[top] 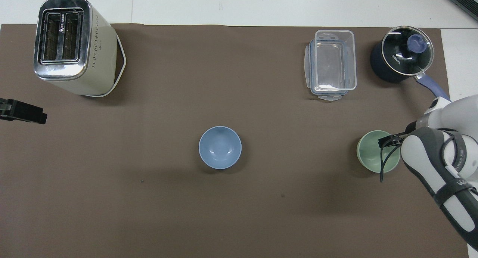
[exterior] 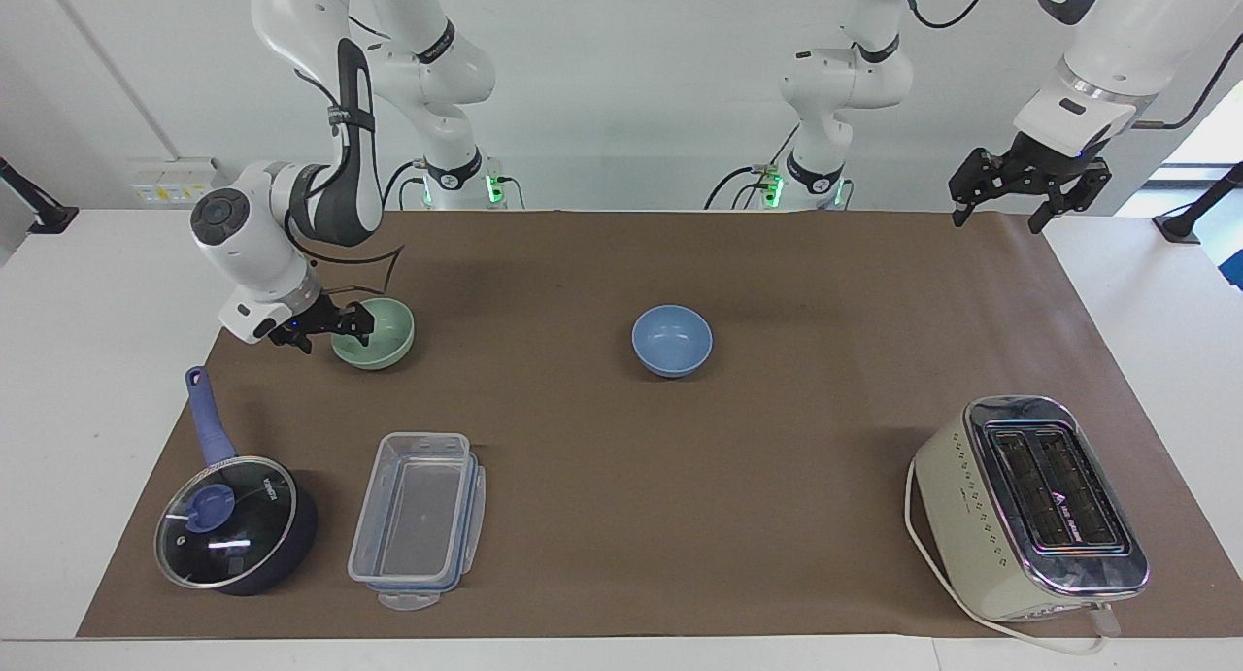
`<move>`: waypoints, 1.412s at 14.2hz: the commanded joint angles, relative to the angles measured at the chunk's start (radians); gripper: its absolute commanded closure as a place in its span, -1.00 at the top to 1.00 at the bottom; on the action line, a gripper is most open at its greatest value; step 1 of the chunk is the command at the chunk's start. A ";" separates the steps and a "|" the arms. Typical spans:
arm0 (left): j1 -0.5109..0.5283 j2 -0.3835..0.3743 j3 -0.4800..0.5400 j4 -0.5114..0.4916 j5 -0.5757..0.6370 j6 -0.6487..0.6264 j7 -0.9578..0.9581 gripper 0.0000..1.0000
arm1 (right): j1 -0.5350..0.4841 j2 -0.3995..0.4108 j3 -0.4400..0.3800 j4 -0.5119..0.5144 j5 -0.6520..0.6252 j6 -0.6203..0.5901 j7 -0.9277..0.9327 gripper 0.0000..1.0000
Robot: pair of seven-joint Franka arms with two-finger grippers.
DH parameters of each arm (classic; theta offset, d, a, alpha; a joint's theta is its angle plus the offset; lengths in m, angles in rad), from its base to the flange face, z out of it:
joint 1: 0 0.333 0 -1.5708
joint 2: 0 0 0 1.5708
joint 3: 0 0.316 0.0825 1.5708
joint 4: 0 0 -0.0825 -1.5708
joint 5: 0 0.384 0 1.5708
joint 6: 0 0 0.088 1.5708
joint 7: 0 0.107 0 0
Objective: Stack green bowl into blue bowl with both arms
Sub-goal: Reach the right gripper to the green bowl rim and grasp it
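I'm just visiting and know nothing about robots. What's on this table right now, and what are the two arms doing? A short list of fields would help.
Green bowl: on the brown mat, toward the right arm's end
Blue bowl: mid-table, empty
Right gripper: open, at the green bowl's rim
Left gripper: open, raised over the mat's edge, waiting
Saucepan: lid on, beside the plastic box
Toaster: toward the left arm's end
Stacking: not yet done

Brown mat (exterior: pixel 583 438) on white table (exterior: pixel 97 292)
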 commanded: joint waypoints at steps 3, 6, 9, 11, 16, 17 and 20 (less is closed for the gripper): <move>0.009 -0.022 -0.005 -0.022 -0.009 -0.010 -0.010 1.00 | -0.013 -0.026 0.006 -0.028 -0.012 0.016 -0.034 0.06; 0.009 -0.022 -0.005 -0.022 -0.009 -0.010 -0.010 1.00 | -0.021 -0.026 0.006 -0.028 -0.005 0.015 -0.011 -1.00; 0.009 -0.022 -0.005 -0.022 -0.009 -0.010 -0.010 1.00 | -0.021 -0.023 0.008 -0.023 -0.005 0.015 0.010 -1.00; 0.009 -0.022 -0.005 -0.021 -0.009 -0.010 -0.010 1.00 | -0.021 -0.017 0.008 -0.005 -0.003 0.004 0.013 -1.00; 0.009 -0.022 -0.005 -0.022 -0.009 -0.010 -0.010 1.00 | -0.002 -0.021 0.015 0.153 0.000 -0.168 0.012 -1.00; 0.009 -0.022 -0.005 -0.022 -0.009 -0.010 -0.010 1.00 | 0.005 -0.024 0.031 0.188 0.011 -0.200 0.012 -1.00; 0.009 -0.022 -0.005 -0.022 -0.009 -0.010 -0.010 1.00 | 0.010 -0.015 0.067 0.288 0.142 -0.274 0.036 -1.00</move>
